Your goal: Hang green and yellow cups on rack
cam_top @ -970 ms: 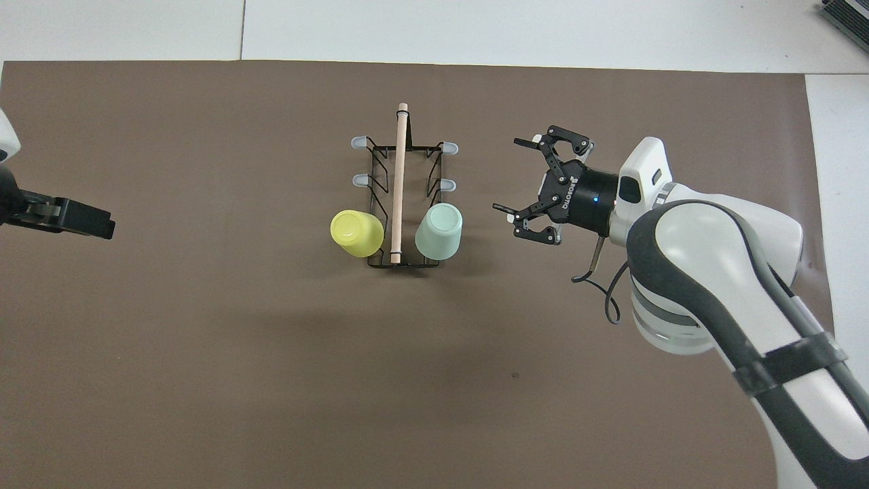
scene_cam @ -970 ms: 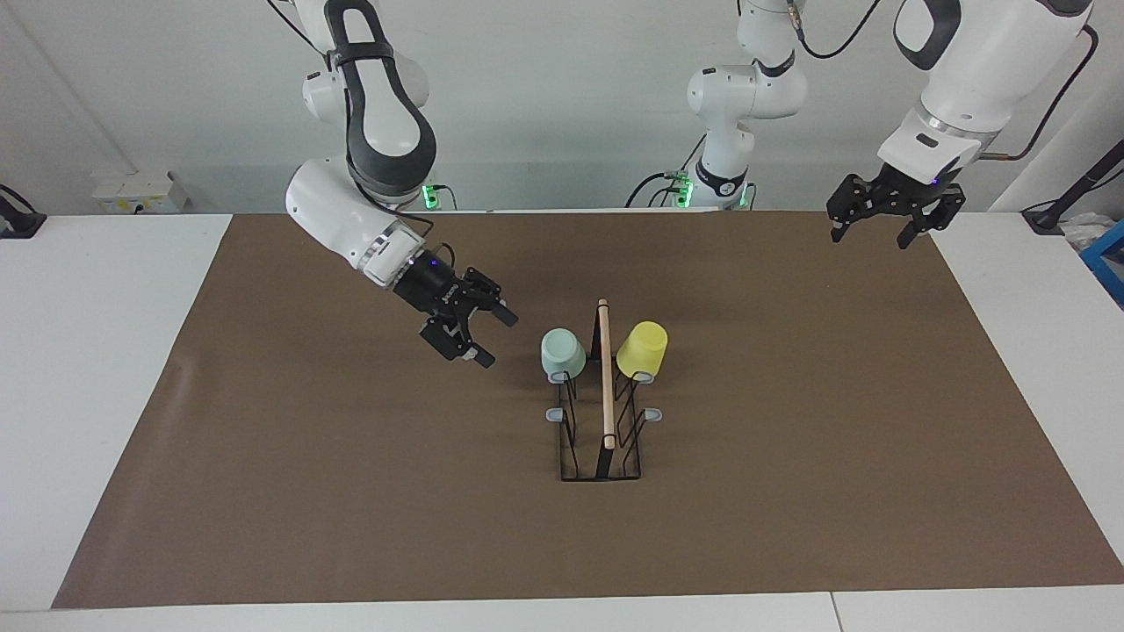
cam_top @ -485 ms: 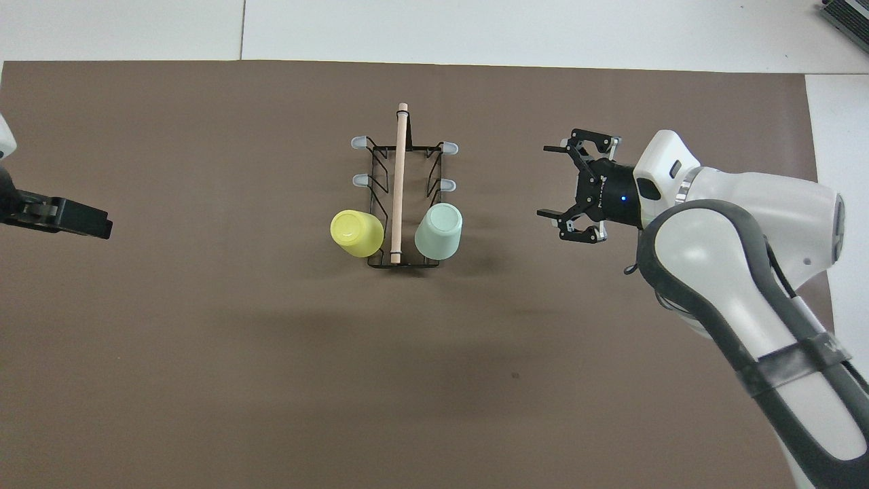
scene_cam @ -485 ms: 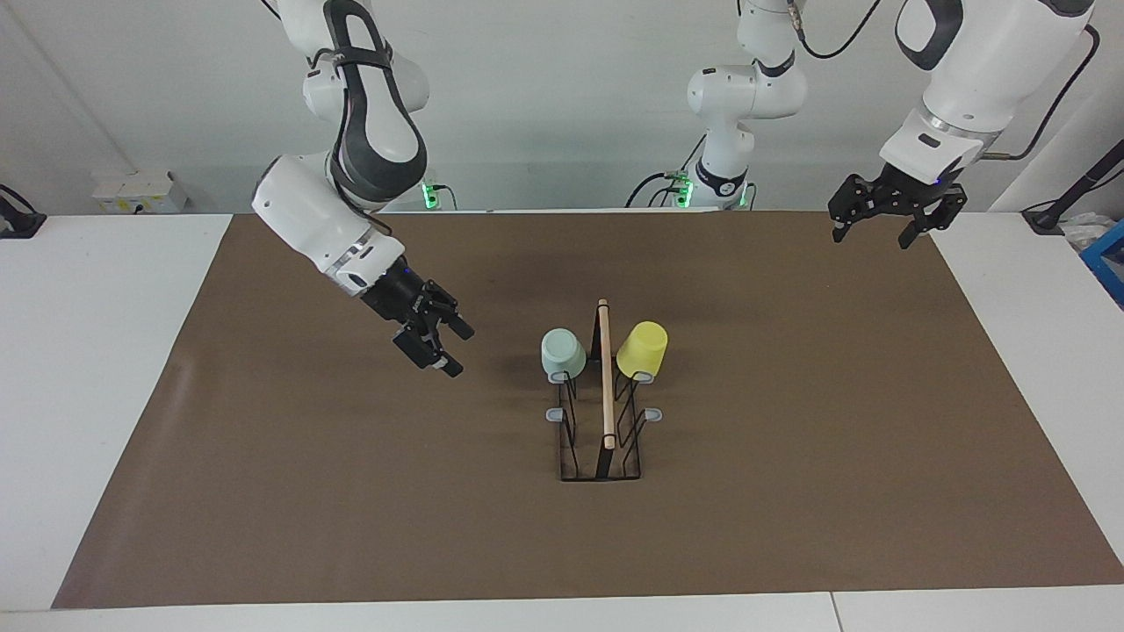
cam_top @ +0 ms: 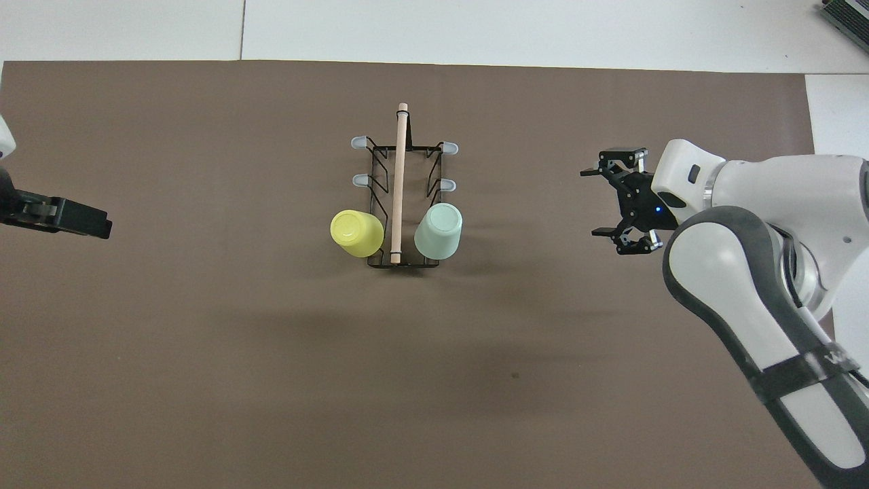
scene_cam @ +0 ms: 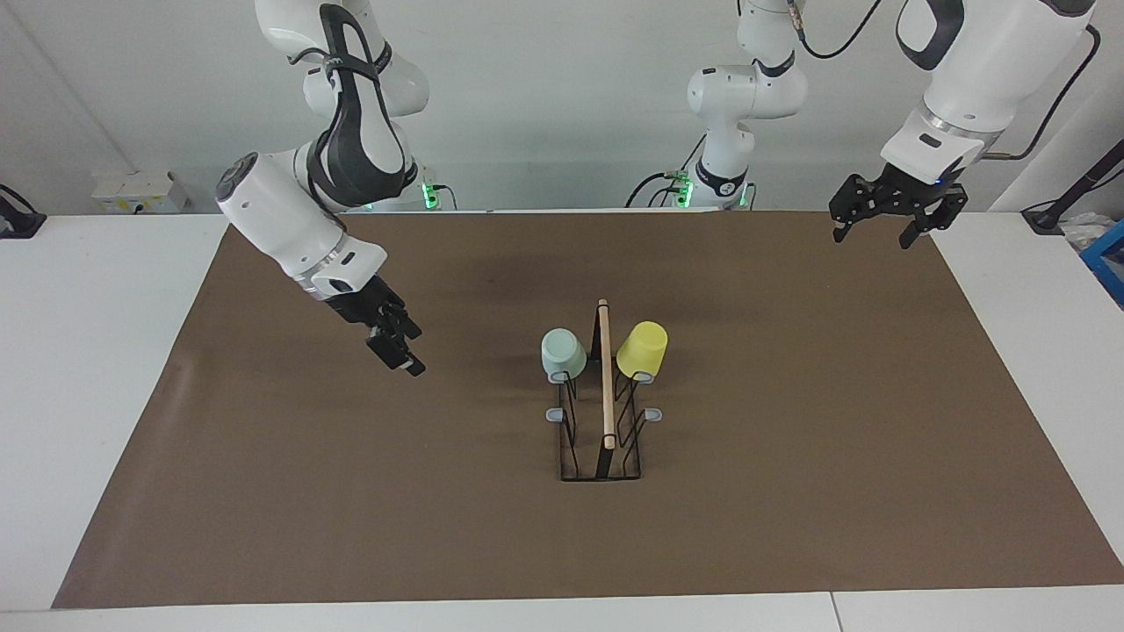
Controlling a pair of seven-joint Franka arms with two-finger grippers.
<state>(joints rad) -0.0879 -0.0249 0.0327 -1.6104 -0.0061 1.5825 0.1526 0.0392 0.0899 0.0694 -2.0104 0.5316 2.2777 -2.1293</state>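
Observation:
The black wire rack [scene_cam: 569,456] [cam_top: 377,163] with its wooden rod handle stands mid-mat. Upside down on the prongs nearest the robots hang two cups, one each side of the rod. The green cup [scene_cam: 563,353] [cam_top: 439,231] is toward the right arm's end, the yellow cup [scene_cam: 642,348] [cam_top: 356,233] toward the left arm's. My right gripper [scene_cam: 404,351] [cam_top: 589,204] hovers open and empty over bare mat, well apart from the green cup. My left gripper [scene_cam: 871,235] [cam_top: 95,224] waits open and empty above the mat's corner by its base.
A brown mat [scene_cam: 790,491] covers most of the white table [scene_cam: 97,395]. Several grey-tipped prongs [scene_cam: 555,414] [cam_top: 358,180] on the rack's end farther from the robots carry nothing. A white box [scene_cam: 140,189] lies at the table's back edge.
My right gripper has drawn back from beside the green cup toward the right arm's end of the table, staying open. Cups, rack and left arm have not moved.

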